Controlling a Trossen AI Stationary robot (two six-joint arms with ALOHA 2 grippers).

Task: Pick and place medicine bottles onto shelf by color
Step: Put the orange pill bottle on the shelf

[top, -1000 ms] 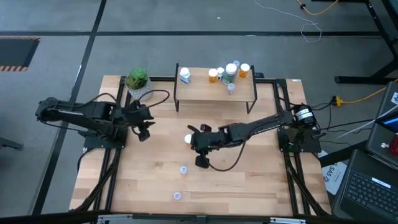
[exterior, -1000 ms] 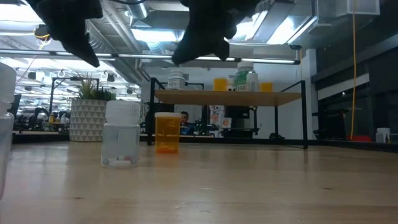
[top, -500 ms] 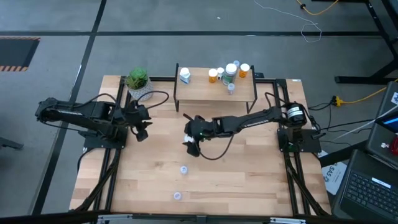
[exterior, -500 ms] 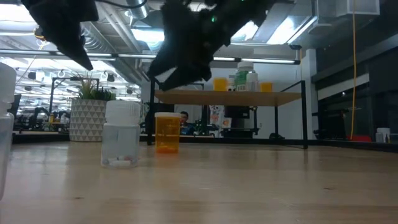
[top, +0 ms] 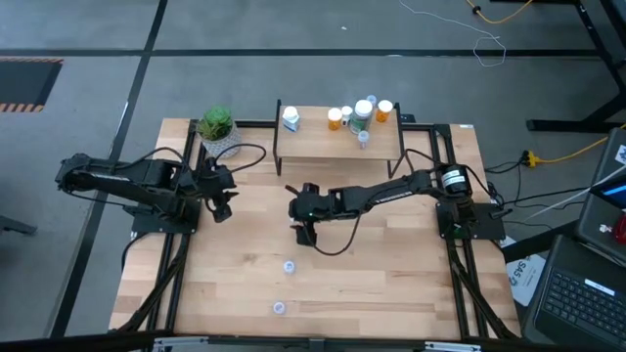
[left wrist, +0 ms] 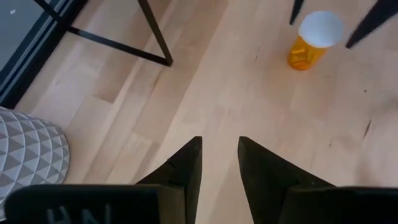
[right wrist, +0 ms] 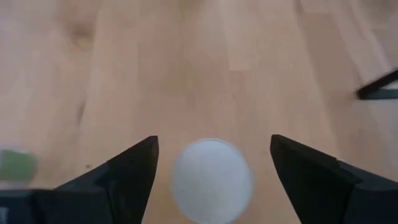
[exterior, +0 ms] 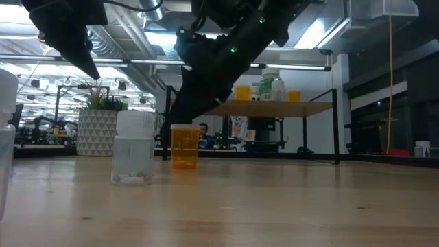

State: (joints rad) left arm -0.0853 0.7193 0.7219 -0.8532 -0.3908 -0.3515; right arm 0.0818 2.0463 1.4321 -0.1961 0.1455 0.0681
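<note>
The right claw [right wrist: 211, 165] has swung in over the orange bottle [exterior: 184, 145] standing on the table [top: 391, 264] before the shelf [top: 337, 145] and spread wide astride its white cap, ready to pinch.

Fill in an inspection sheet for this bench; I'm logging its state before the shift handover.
Surface: wooden table, no spills seen.
Job's things: orange bottle on the table under the right gripper; two clear bottles nearer the front; others on the shelf.
Clutter: potted plant.
Grippers: right open, straddling the white cap; left gripper idle near the plant.
Cables: yellow cord on the floor.
Surroundings: laptop at right.
</note>
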